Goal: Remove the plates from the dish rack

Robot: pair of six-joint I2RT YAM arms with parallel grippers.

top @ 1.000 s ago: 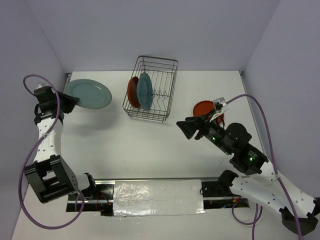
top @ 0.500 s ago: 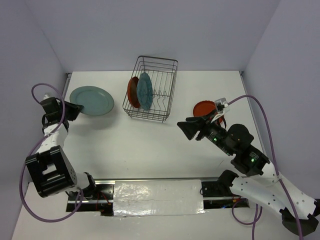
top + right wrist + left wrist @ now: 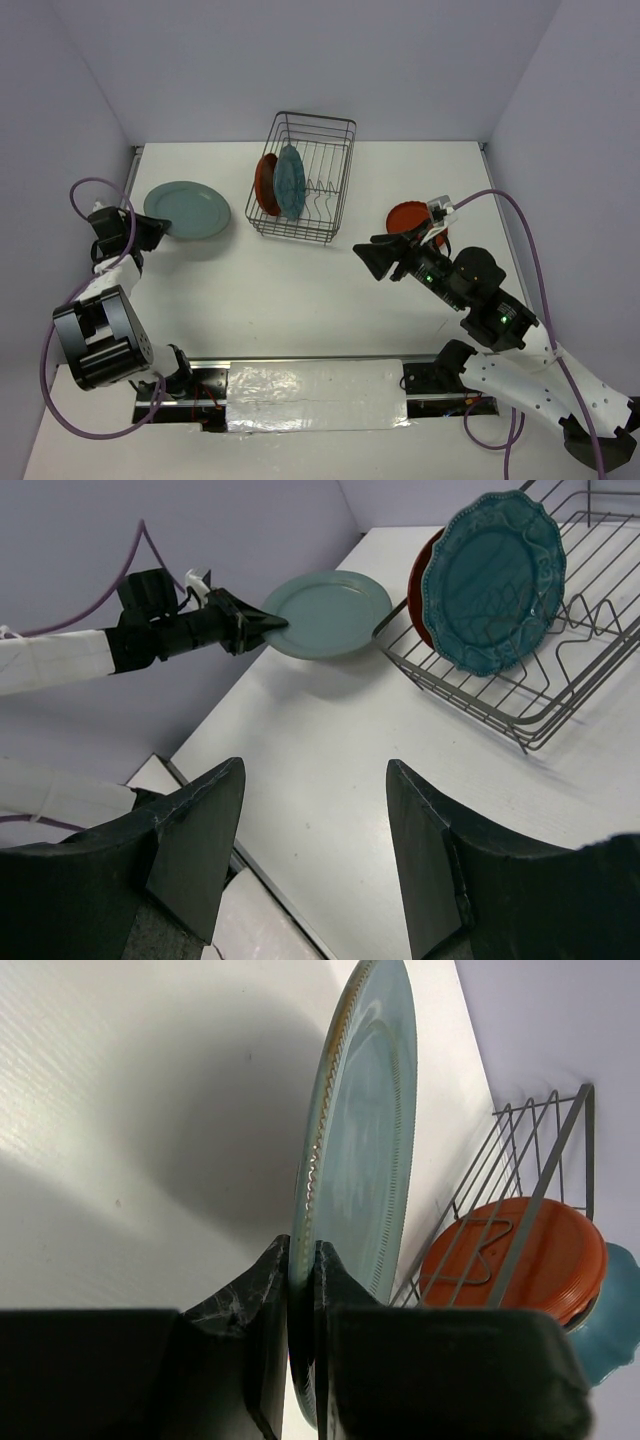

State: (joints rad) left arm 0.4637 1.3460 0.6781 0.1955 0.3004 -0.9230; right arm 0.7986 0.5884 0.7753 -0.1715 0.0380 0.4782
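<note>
The dish rack [image 3: 322, 170] sits at the far middle of the table [image 3: 300, 290], and you have two plates left in it. Both stand on edge at its left end: an orange-red plate [image 3: 264, 185] against the left wall and a scalloped teal-blue plate [image 3: 290, 182] just beside it. The other slots are bare wire.

Two plates are out. A second orange-red plate [image 3: 410, 218] lies flat on the table to the right of the rack. The pale grey-teal plate [image 3: 188, 210] is to the left of the rack, close beside it, lying nearly level and low over the table. It is still held above the surface.

Your left gripper [image 3: 300, 1260] is clamped on the near rim of that pale plate, one finger on each face. Your right gripper [image 3: 310, 850] is spread wide and holds nothing — it points toward the rack from the right, well short of it.

Judgement: the task is about half done. The pale plate has yet to be set down and released, and then two plates await removal.

Markings: no brand, label or writing can be read on the plates, rack or arms.
</note>
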